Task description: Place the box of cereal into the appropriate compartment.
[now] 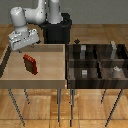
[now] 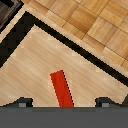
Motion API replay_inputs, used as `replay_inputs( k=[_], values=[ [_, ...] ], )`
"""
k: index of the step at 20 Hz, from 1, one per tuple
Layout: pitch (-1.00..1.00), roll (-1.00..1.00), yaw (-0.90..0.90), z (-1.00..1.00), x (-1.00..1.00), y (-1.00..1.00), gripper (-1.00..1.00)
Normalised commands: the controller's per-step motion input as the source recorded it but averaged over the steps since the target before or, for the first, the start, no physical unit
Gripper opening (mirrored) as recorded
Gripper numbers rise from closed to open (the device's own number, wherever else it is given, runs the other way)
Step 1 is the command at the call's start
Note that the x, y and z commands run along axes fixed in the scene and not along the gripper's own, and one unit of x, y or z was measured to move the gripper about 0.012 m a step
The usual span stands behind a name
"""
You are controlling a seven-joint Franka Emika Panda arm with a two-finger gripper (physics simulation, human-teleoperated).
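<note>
The box of cereal [image 1: 31,64] is a small flat red box with dark markings. It stands in the light wooden bin [image 1: 50,75] on the exterior view's left, near the bin's left side. My gripper [image 1: 22,48] hangs above the bin's far left corner, a little above and behind the box, and touches nothing. In the wrist view the box [image 2: 61,87] shows as a red strip between the two fingertips [image 2: 22,102], which stand wide apart. The gripper [image 2: 64,103] is open and empty.
A dark bin [image 1: 97,61] split into four compartments stands on the exterior view's right, touching the wooden bin. Small grey objects [image 1: 84,50] sit in its compartments. The black robot base [image 1: 57,30] stands behind both bins. Both bins rest on thin legs.
</note>
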Motion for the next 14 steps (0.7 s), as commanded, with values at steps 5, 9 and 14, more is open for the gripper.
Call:
replay_inputs(
  k=[5, 9, 14],
  values=[
    [0.0, 0.0, 0.0, -0.2, -0.2, 0.0, 1.0],
    [0.0, 0.0, 0.0, -0.5, 0.0, 0.0, 1.0],
    [0.0, 0.0, 0.0, -1.0, 0.0, 0.0, 1.0]
  ],
)
